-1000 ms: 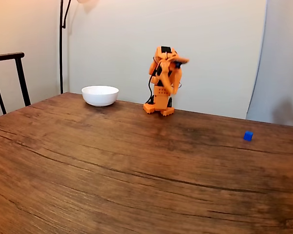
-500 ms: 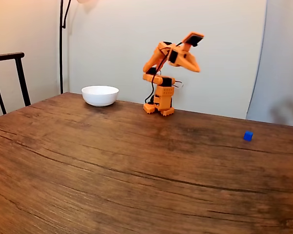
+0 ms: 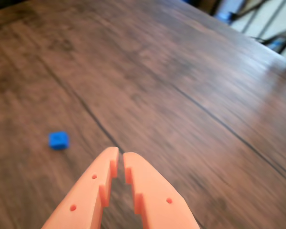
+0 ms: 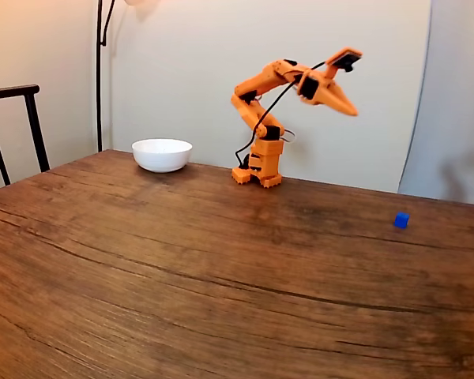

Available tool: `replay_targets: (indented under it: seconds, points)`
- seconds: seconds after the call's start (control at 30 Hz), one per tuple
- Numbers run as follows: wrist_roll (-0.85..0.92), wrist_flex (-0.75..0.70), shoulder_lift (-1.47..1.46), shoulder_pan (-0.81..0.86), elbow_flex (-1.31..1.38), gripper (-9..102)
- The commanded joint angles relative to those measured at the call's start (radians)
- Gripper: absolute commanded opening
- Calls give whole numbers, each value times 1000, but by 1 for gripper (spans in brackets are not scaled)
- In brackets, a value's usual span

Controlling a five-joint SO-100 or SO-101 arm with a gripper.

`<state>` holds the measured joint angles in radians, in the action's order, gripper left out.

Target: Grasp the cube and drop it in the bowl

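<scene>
A wide wooden table with dark grain lines runs out under me, a pale wall behind and a dark chair at the left edge of the fixed view. My gripper is up in the air, reaching out from my base toward the right of that view, well above the wood; in the wrist view the gripper shows its two orange fingers drawn nearly together, only a thin slit between the tips, and nothing is held. The cube sits alone on the table far to the right in the fixed view, well apart from me; in the wrist view the cube lies to the left of my fingertips and slightly higher in the picture. The bowl rests on the opposite side of my base, near the table's back edge. I judge the cube to be light, stiff and smooth-faced, so it could skid if nudged; I would spread my fingers first, then close squarely on two opposite flat faces, low and centred.
</scene>
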<state>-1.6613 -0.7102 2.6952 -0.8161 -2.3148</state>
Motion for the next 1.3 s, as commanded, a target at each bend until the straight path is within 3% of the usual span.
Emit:
replay_targets:
  seconds: [0.0,0.27,0.53,1.17,1.27]
  points:
    - [6,14,-61,-72,92,0]
    - [97,28,-291,-253,124,0]
    - [94,276,-522,-270,132,0]
    - [104,630,-930,-261,132,0]
    - [107,692,-989,-272,132,7]
